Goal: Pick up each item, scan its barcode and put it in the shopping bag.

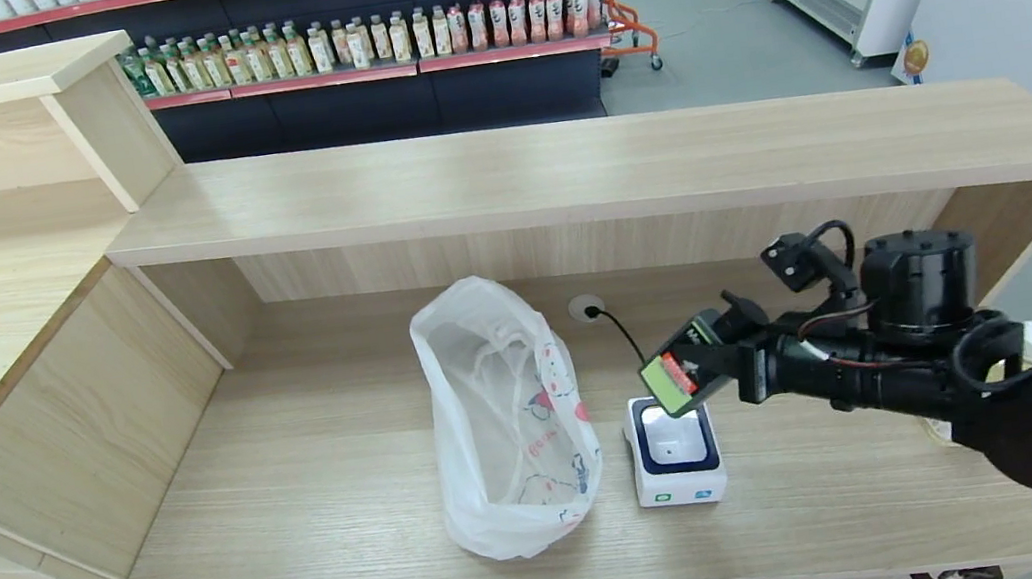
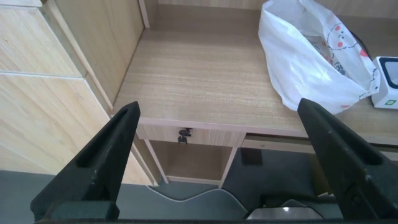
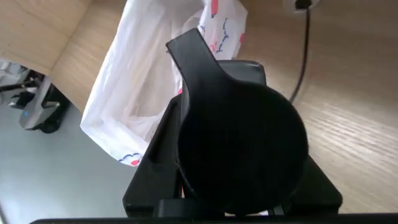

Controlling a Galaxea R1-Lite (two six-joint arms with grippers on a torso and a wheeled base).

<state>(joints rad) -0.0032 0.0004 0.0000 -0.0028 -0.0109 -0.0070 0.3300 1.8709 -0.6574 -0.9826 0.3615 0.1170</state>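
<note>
Right fingers [image 1: 714, 365]: clenched on a small green packet [image 1: 672, 385] with a red patch.
Packet: tilted between those fingers, hanging just above the scanner [image 1: 676, 454].
Shopping bag [image 1: 504, 422]: stood open on the tabletop [image 1: 320, 478], just past the fingertips.
Left fingers [image 2: 115, 146]: spread wide, grasping nothing.

shopping bag [image 1: 505, 412] just beside scanner [image 1: 676, 449], ledge [image 1: 600, 172] above
</note>
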